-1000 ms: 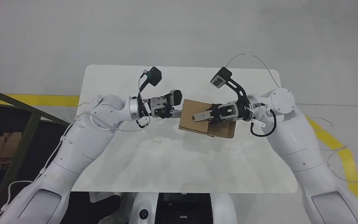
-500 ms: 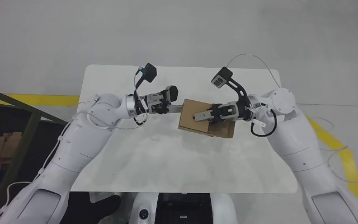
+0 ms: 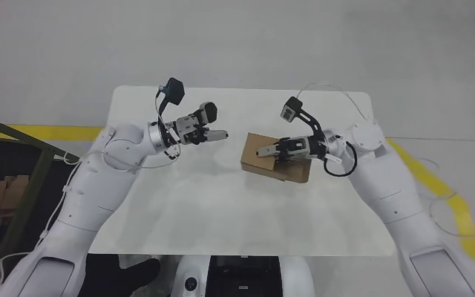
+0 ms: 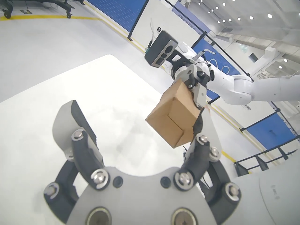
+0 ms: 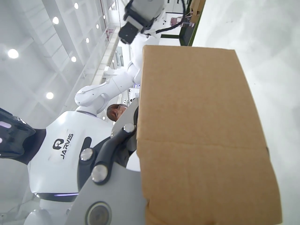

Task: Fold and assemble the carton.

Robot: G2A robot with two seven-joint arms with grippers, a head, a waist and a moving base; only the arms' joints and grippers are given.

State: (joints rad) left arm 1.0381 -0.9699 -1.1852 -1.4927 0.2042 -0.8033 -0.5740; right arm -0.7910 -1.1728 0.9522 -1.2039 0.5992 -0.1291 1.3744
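A brown cardboard carton (image 3: 261,160) is held well above the white table (image 3: 185,208), right of centre. My right gripper (image 3: 266,152) is shut on its upper wall. In the right wrist view the carton (image 5: 199,129) has one finger (image 5: 127,118) pressed against its side, and the other finger is hidden behind the cardboard. The left wrist view faces the carton's (image 4: 173,115) closed end flaps. My left gripper (image 3: 219,136) hangs to the left of the carton, apart from it. It is open (image 4: 137,113) with nothing between its fingers.
The table's left half and front are bare white surface. A dark rack (image 3: 18,185) stands on the floor past the left edge, and a yellow floor line (image 3: 59,132) runs behind it.
My left gripper has drawn back to the left from the carton's left edge, leaving a gap. The right gripper keeps the carton in nearly the same place.
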